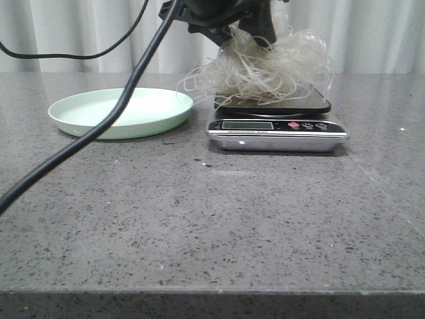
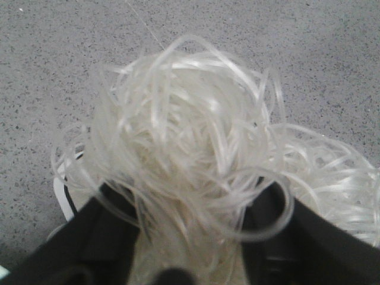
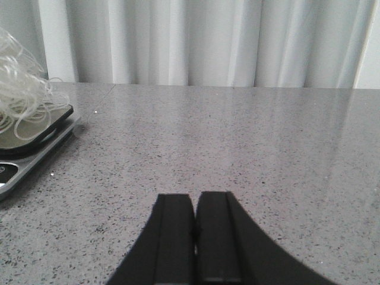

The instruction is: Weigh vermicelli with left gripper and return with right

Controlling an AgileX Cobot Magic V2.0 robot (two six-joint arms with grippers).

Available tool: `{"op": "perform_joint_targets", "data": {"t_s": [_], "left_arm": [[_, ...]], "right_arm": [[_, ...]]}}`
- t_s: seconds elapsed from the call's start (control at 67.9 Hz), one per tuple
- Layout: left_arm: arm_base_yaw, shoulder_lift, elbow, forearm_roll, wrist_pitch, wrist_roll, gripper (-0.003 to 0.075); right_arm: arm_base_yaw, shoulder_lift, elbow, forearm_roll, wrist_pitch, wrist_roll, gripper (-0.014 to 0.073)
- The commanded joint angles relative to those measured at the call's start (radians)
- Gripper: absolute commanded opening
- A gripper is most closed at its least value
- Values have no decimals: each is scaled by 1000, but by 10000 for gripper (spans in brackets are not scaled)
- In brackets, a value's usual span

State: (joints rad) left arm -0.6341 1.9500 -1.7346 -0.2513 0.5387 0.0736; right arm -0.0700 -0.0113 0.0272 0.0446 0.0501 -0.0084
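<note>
The vermicelli (image 1: 265,66), a fluffy whitish tangle, rests on the dark platform of the digital scale (image 1: 277,129) at the back centre. My left gripper (image 1: 242,33) comes down from above and is closed on the top of the tangle. In the left wrist view the black fingers (image 2: 107,231) flank a dense bunch of strands (image 2: 190,119) at the gripper (image 2: 190,237). The pale green plate (image 1: 119,113) sits empty to the left of the scale. My right gripper (image 3: 195,202) is shut and empty over bare table, right of the scale (image 3: 24,160) and the vermicelli (image 3: 21,89).
A black cable (image 1: 99,126) hangs across the front view over the plate. A white curtain (image 1: 372,33) runs behind the table. The table's front edge (image 1: 212,291) is near the camera.
</note>
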Motion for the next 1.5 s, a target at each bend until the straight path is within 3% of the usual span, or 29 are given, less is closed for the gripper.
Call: {"op": "perform_joint_targets", "data": {"t_s": [0.0, 0.103, 0.457, 0.751, 1.031, 1.222, 1.399, 1.487], "left_arm": [[-10, -61, -48, -21, -47, 1, 531], [-10, -68, -67, -21, -16, 1, 570], [20, -164, -79, 20, 74, 1, 569], [130, -317, -40, 79, 150, 1, 565], [348, -607, 263, 131, 78, 1, 412], [499, -847, 528, 196, -61, 1, 283], [576, -1055, 785, 251, -183, 1, 144], [577, -1145, 893, 251, -250, 5, 137]], "right_arm": [[-6, -15, -7, 0, -84, -5, 151], [-6, -15, -7, 0, -84, -5, 151], [-6, -15, -7, 0, -84, -5, 151], [-6, -15, -7, 0, -84, -5, 151], [-6, -15, -7, 0, -84, -5, 151], [-6, -15, -7, 0, -84, -5, 151], [-6, -15, -7, 0, -84, -5, 151], [-6, -15, -7, 0, -85, -5, 151]]}}
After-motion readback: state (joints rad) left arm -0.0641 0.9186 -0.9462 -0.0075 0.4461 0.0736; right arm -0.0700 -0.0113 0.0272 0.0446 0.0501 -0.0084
